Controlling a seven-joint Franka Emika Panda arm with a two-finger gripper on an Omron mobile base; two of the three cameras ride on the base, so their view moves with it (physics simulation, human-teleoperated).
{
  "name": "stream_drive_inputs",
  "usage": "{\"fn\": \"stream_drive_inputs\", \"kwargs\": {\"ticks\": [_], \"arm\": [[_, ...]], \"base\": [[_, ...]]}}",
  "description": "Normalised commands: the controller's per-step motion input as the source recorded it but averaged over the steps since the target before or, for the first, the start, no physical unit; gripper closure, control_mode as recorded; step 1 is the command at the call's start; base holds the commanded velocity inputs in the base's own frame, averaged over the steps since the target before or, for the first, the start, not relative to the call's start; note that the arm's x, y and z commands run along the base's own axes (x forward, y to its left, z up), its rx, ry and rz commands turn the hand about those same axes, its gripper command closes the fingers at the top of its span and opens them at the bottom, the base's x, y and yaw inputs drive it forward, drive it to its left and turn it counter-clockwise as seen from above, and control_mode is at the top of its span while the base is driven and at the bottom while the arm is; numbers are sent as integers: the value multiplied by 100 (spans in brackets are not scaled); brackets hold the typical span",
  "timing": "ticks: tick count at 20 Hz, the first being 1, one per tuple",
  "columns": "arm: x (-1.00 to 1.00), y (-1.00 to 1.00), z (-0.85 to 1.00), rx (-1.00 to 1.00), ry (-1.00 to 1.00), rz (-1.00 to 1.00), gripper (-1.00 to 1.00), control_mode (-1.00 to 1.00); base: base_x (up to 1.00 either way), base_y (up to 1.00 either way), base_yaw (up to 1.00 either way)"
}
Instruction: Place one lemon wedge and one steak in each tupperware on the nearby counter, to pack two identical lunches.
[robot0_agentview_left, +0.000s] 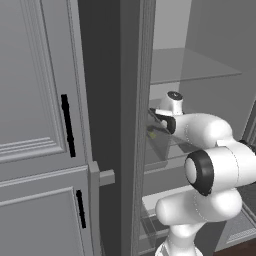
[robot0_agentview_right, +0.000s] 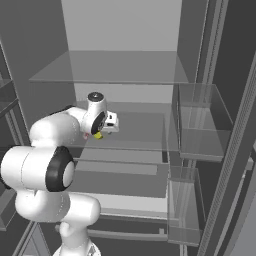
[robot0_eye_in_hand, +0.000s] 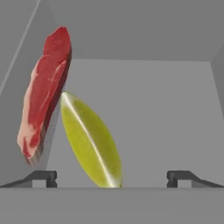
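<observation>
claw (robot0_eye_in_hand: 112, 177) open, fingers spread wide. lemon wedge (robot0_eye_in_hand: 91, 141) lower centre, between the fingertips, nearer the left; steak (robot0_eye_in_hand: 43, 94) upper left.

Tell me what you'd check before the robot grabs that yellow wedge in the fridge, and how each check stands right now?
1. Gripper open: ok, jaws spread wide.
2. Lemon wedge between the fingertips: ok, though nearer the left finger.
3. Nothing already held: ok.
4. Steak clear of the grasp: not ok, it touches or overlaps the wedge's top end.
5. Wedge resting flat on the shelf: cannot tell.
6. Hand inside the fridge at shelf level: ok in the right base view.
</observation>
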Motion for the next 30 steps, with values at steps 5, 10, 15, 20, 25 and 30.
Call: {"fn": "stream_drive_inputs", "kwargs": {"ticks": [5,10,15,20,25,30], "arm": [[-2,2,-36,0,1,0,-100,-100],[-3,25,-28,0,0,0,100,-100],[28,15,-32,0,0,0,100,-100],[-25,-15,-6,4,-13,-2,100,-100],[-100,-61,56,21,-26,-12,100,-100],[-100,-28,100,8,-8,-17,100,-100]], "base": [[0,0,0],[0,0,0],[0,0,0],[0,0,0],[0,0,0],[0,0,0]]}}
